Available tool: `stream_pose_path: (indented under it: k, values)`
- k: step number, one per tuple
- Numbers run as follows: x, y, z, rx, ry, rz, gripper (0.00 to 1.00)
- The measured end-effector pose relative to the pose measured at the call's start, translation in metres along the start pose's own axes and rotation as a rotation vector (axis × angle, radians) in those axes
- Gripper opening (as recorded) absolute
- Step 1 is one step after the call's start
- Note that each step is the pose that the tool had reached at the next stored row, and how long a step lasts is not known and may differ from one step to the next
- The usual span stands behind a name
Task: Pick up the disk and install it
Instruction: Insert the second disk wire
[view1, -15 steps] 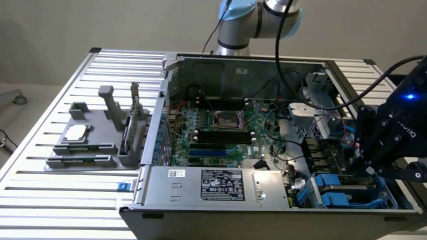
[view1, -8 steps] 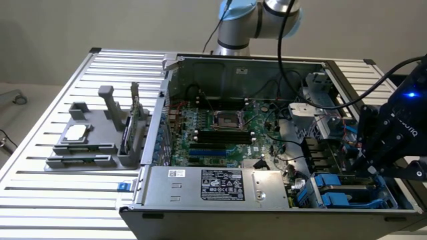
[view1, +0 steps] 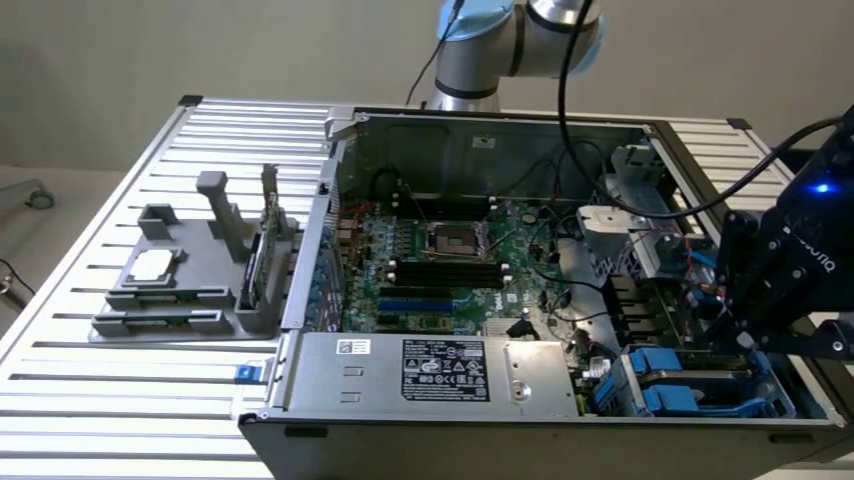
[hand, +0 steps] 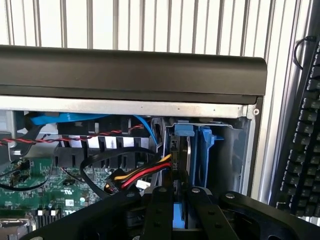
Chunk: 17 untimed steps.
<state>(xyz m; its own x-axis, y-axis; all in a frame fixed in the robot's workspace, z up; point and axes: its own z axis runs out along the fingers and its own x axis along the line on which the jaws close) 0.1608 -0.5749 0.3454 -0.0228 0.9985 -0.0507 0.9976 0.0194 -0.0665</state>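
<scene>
The claw (hand: 178, 196) is clamping the blue frame of the disk (hand: 182, 150), which is standing on edge in the drive bay at the near corner of the computer case (view1: 534, 450), on the exterior view's right. A second blue carrier (hand: 206, 150) is sitting just beside it. Red, yellow and black wires (hand: 145, 174) are running close past the disk. The case is lying open on the slatted table (view1: 120, 400).
</scene>
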Motion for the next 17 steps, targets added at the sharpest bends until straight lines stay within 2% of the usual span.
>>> stream_pose_path:
  k: [17]
  values:
    - [0.0001, 0.0007, 0.0040, 0.0026, -0.0088, 0.010, 0.16]
